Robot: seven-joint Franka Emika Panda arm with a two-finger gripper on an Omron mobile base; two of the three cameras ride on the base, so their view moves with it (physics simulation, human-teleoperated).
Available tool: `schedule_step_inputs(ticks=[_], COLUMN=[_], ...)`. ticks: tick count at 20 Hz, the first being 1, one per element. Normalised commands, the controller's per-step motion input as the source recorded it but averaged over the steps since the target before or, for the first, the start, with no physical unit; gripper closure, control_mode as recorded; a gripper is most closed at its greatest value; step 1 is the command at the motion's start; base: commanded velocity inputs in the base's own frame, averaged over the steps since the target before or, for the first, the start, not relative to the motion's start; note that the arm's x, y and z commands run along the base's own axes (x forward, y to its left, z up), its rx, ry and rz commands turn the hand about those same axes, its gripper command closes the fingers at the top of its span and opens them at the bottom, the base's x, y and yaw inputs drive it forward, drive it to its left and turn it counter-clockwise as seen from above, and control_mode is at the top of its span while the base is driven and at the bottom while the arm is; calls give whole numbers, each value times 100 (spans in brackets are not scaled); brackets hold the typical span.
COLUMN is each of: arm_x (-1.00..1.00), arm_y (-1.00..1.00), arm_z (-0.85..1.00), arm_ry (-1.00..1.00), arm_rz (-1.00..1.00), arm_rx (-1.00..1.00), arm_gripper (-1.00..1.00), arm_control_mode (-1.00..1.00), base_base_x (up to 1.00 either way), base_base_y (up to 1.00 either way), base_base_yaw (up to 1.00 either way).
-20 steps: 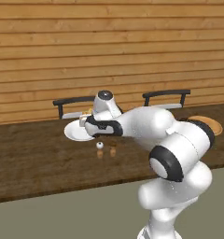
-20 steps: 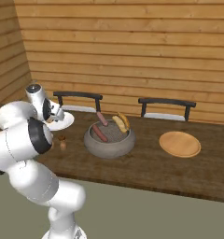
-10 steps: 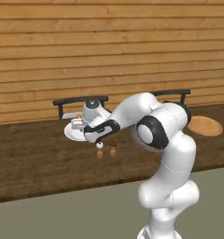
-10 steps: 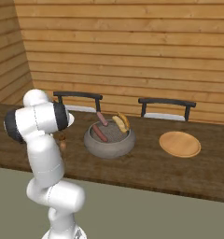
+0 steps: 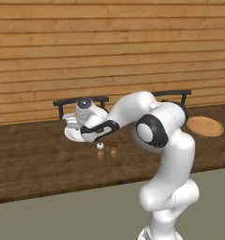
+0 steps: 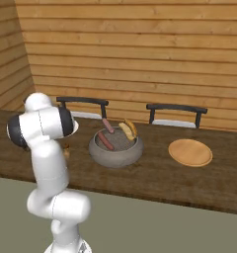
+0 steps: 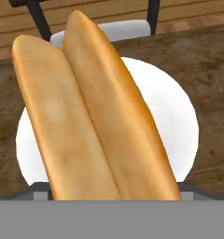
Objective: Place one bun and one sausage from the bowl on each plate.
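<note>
Left base view sits behind the arm on its left, looking forward and down across the dark wood table [image 5: 34, 164] to the plank wall; arm rises from lower right; mid range. Right base view sits behind on the right, same direction, arm at lower left; also mid range. Both share the table, the two chairs [image 6: 176, 109] and the tan plate [image 5: 205, 126]; the bowl [image 6: 115, 151] is plain from the right. Hand view looks down from very near at the bun [image 7: 93, 116] over the white plate [image 7: 174, 116]; table and a chair behind.
</note>
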Motion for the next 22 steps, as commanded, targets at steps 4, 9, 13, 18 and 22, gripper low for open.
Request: schedule_step_inputs(ticks=[4, 9, 13, 18, 22], arm_x=[0, -39, -95, -64, -31], arm_y=[-2, -61, -100, -100, -100], arm_z=[58, 90, 74, 19, 0], arm_ry=[1, 24, 31, 33, 31], arm_rz=[-5, -17, -19, -18, -12], arm_rx=[0, 5, 3, -4, -18], arm_gripper=[-100, -100, -100, -100, -100], arm_control_mode=[-100, -100, -100, -100, -100], base_base_x=[0, 0, 0, 0, 0], base_base_y=[0, 0, 0, 0, 0], base_base_yaw=[0, 0, 0, 0, 0])
